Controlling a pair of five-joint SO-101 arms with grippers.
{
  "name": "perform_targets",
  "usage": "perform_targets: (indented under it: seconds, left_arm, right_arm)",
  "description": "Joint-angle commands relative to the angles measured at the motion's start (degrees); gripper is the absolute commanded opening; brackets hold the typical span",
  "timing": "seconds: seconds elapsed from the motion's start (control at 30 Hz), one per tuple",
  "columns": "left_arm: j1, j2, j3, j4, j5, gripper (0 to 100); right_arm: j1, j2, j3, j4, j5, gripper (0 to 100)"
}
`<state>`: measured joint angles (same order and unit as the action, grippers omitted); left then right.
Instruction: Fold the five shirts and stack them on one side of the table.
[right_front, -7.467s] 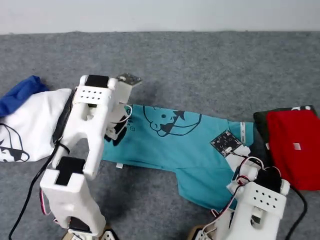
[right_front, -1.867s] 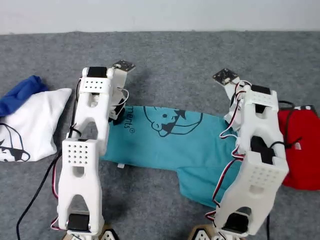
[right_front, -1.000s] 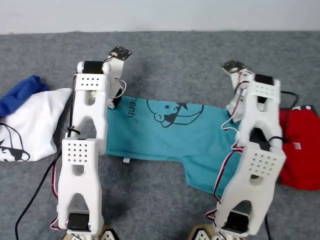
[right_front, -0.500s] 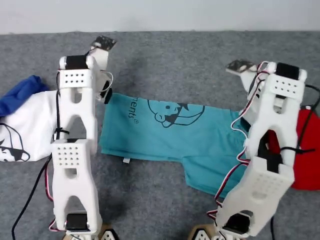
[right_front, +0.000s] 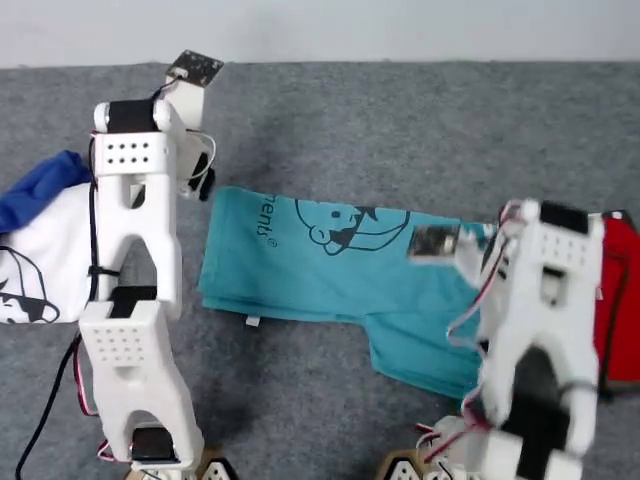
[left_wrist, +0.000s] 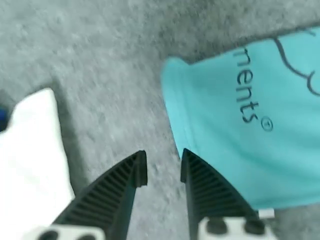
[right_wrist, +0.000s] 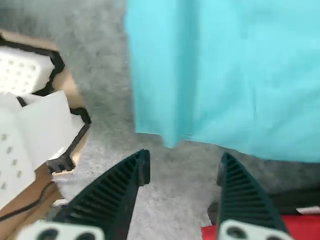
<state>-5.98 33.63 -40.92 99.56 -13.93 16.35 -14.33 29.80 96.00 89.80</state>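
Two empty grippers flank the teal shirt (right_front: 330, 270) lying half-folded mid-table, the left gripper (left_wrist: 162, 167) barely parted and the right gripper (right_wrist: 182, 172) spread wide, so if you pinch only its top layer beside the red shirt (right_front: 622, 300), you risk dragging the fold open.

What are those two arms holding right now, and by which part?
Nothing. The left end effector is open over the grey mat beside the teal shirt; the right end effector is open just off that shirt's edge.
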Motion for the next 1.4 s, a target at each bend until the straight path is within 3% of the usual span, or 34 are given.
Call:
perform_targets:
  seconds: [0.0, 0.27, 0.53, 0.77, 0.9, 1.03, 1.37]
  left_arm:
    - [0.44, -5.63, 3.65, 0.97, 0.26, 13]
    - [0.44, -7.91, 8.22, 0.97, 0.35, 13]
    - [0.44, -7.47, 8.4, 0.97, 0.35, 13]
    - [0.44, -7.38, 8.48, 0.97, 0.26, 13]
    - [0.44, -7.38, 8.48, 0.97, 0.26, 13]
    - [0.44, -7.38, 8.48, 0.97, 0.26, 13]
    - [0.44, -7.38, 11.82, 0.97, 0.18, 13]
  right_arm:
    - [1.89, -10.59, 14.24, -6.02, 6.86, 22.0]
    - [5.14, -9.63, 23.91, -19.56, 9.23, 22.0]
    - [6.02, -12.18, 24.7, -20.44, 8.88, 22.0]
    - [6.11, -13.76, 18.9, -5.41, 8.18, 22.0]
    - [6.37, -13.76, 19.34, -2.95, 9.23, 22.0]
    - [6.2, -13.76, 21.1, -5.76, 9.32, 22.0]
    - [6.2, -13.14, 32.79, -24.92, 9.32, 22.0]
